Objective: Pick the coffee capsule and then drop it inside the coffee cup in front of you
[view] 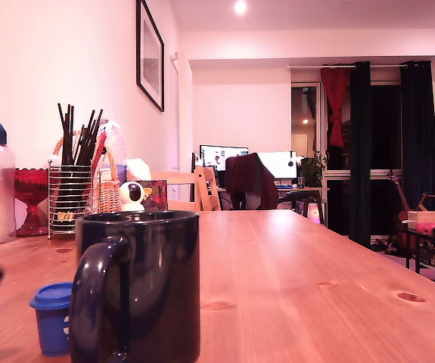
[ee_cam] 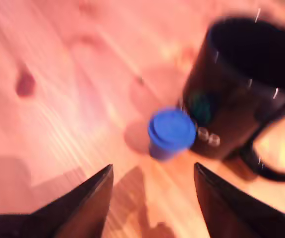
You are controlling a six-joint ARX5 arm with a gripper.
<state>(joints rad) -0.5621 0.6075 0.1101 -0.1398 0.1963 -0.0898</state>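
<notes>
Though blurred in the wrist view, plainly open and empty: black two-fingered gripper, fingers spread wide, hovering above the reddish, knotty wooden worktop. Just ahead of the gap, a shade toward the cup-side finger: small blue plastic coffee capsule with a wider flat rim, standing upright, rim up. Round from above, so no long axis to line up with. Right beside it, large glossy navy-black ceramic coffee cup with a thick looped handle, mouth up; touching or merely close, cannot tell. From the exterior view, coffee capsule at that view's left of the coffee cup, next to the handle and far shorter than the cup wall. Likely step: closing in on the capsule, grasp not yet made. Calls for going forward and down, centring on the rim. Risks nudging the cup with the nearer finger, given so little room on that side. Then lifting clear of the tall wall before letting go over the mouth
</notes>
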